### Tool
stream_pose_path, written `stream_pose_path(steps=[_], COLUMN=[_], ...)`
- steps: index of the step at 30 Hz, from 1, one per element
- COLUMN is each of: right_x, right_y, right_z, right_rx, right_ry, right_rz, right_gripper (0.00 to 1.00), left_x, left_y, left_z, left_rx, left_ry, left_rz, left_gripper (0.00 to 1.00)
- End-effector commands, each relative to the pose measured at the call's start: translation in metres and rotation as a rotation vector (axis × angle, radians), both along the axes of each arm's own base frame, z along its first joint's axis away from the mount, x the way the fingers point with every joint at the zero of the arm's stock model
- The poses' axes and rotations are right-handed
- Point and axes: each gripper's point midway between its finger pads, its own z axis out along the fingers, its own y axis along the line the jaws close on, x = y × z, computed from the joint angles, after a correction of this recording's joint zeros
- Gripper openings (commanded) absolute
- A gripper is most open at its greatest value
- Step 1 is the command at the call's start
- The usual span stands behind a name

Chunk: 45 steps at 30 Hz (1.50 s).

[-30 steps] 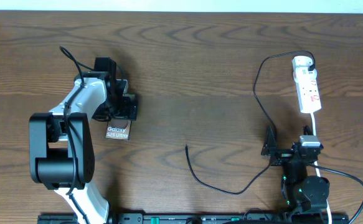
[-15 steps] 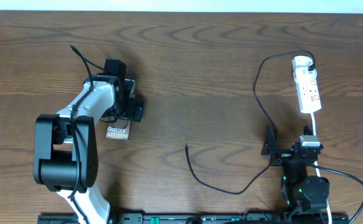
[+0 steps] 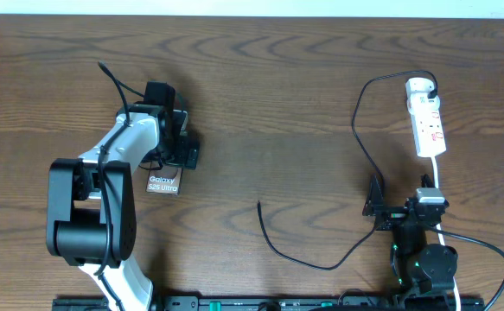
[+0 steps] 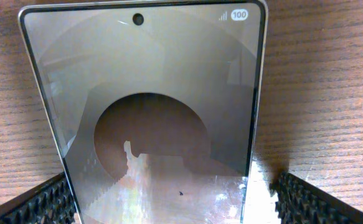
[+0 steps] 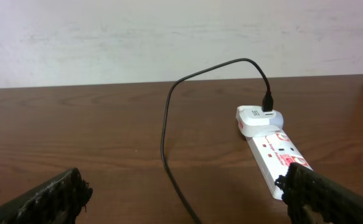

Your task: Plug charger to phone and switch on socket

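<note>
The phone (image 3: pixel 162 182) lies flat on the wood table at the left, its "Galaxy" sticker end showing. My left gripper (image 3: pixel 182 141) is over its far end. In the left wrist view the phone's screen (image 4: pixel 150 93) fills much of the frame. My left gripper (image 4: pixel 172 202) is open and straddles it, with a small gap at the right finger (image 4: pixel 312 202). The charger cable (image 3: pixel 355 130) runs from the white adapter (image 3: pixel 419 85) on the socket strip (image 3: pixel 430 127) to its loose tip (image 3: pixel 260 206). My right gripper (image 3: pixel 376 207) is open and empty, also in the right wrist view (image 5: pixel 181 186).
The right wrist view shows the cable (image 5: pixel 164 134), the adapter (image 5: pixel 259 118) and the strip (image 5: pixel 274 155) ahead of the right gripper. The strip's white cord (image 3: pixel 437 181) runs down past the right arm. A pale wall stands beyond the table's far edge.
Between one second and half a second ago, my left arm shifted slightly right over the phone. Since then nothing has moved. The right arm has stayed still.
</note>
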Motion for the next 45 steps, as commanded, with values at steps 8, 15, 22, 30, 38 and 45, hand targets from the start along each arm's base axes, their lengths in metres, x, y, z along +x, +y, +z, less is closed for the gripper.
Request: stream_pose_path(steps=[8, 15, 22, 30, 38, 45], right_x=[0.000, 0.000, 0.000, 0.000, 0.000, 0.000], right_y=[0.001, 0.001, 0.001, 0.001, 0.001, 0.001], right_z=[0.000, 0.000, 0.000, 0.000, 0.000, 0.000], right_rx=[-0.012, -0.012, -0.012, -0.012, -0.012, -0.012], right_ry=[-0.001, -0.001, -0.001, -0.001, -0.001, -0.001], right_rz=[0.004, 0.004, 0.004, 0.004, 0.004, 0.004], right_gripper=[0.99, 0.99, 0.99, 0.99, 0.99, 0.99], left_x=[-0.015, -0.018, -0.022, -0.022, -0.020, -0.020], left_y=[0.003, 0.014, 0.018, 0.026, 0.025, 0.025], left_z=[-0.015, -0.015, -0.015, -0.015, -0.015, -0.015], left_rx=[0.027, 0.087, 0.089, 0.088, 0.081, 0.079], left_ry=[0.054, 0.070, 0.084, 0.086, 0.079, 0.078], left_rz=[-0.021, -0.039, -0.027, -0.003, -0.003, -0.002], left_gripper=[0.98, 0.98, 0.98, 0.98, 0.98, 0.96])
